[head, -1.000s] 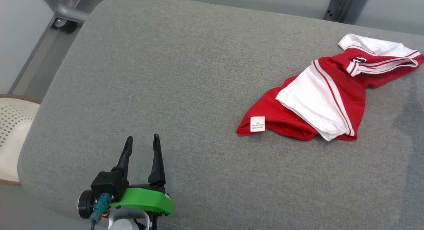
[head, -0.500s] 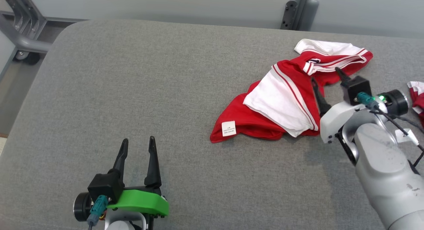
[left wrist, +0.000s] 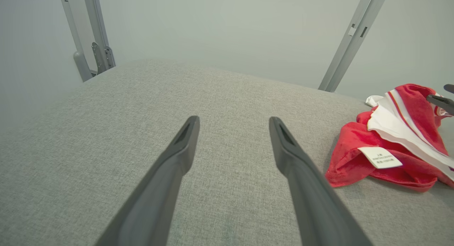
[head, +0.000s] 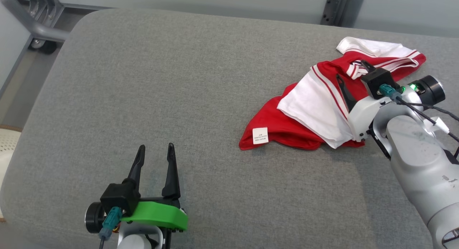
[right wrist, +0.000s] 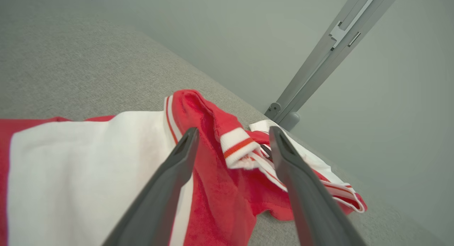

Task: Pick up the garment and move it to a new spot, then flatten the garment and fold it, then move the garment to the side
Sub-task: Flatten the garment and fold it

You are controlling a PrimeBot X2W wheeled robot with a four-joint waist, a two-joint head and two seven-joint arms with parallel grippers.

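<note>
Lying crumpled at the right of the grey padded surface [head: 179, 80] in the head view, the red-and-white garment [head: 315, 109] sits beneath the right gripper [head: 350, 69], whose fingers are parted and grasp nothing. The left gripper [head: 156, 146] hovers, released, over bare fabric well apart. The left wrist view shows the garment's white label [left wrist: 379, 157] facing up. In the right wrist view, a striped cuff [right wrist: 237, 146] lies between the parted fingers.

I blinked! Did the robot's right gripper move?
Yes. The right gripper came in from the right and now reaches farther over the red-and-white garment, jaws open.
</note>
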